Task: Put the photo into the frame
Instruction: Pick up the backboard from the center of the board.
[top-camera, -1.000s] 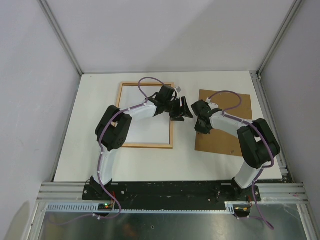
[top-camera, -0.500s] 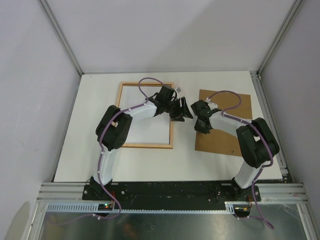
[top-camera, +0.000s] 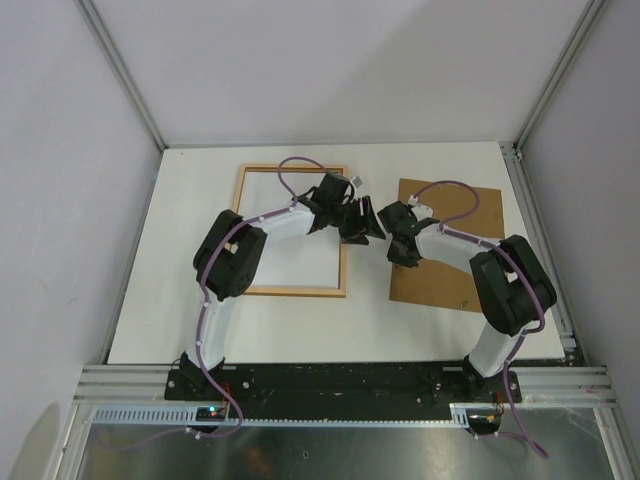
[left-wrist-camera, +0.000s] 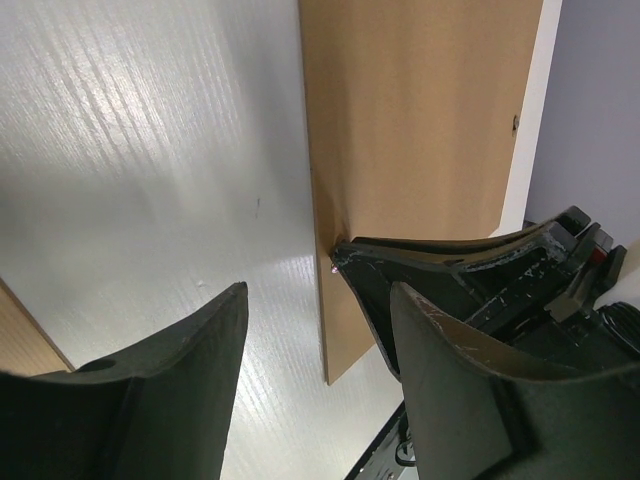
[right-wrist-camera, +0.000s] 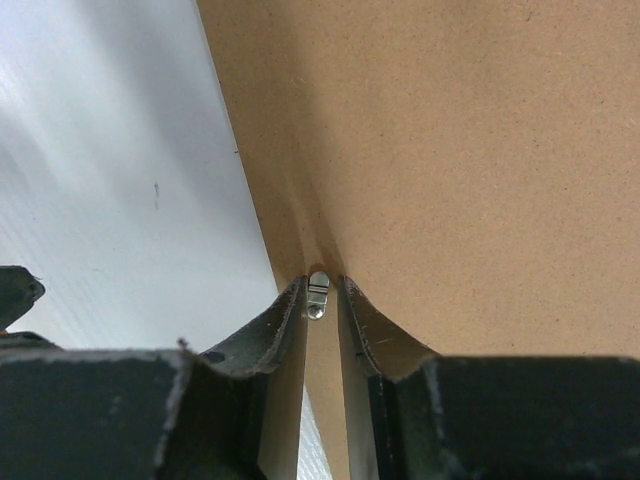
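Note:
The frame lies flat at the left of the table, light wood face up, with plain white showing inside its rails. One corner of it shows in the left wrist view. The coastline photo shows in no view. My left gripper is open and empty, hovering over bare table between the frame and the brown backing board. My right gripper is down on the board's left edge, its jaws slightly open round a small metal tab on the board.
The backing board lies flat at the right of the white table. Grey walls and metal posts enclose the table on three sides. The black base rail runs along the near edge.
The right gripper has shifted slightly to the left along the board's edge. The left arm, frame and board have not visibly moved.

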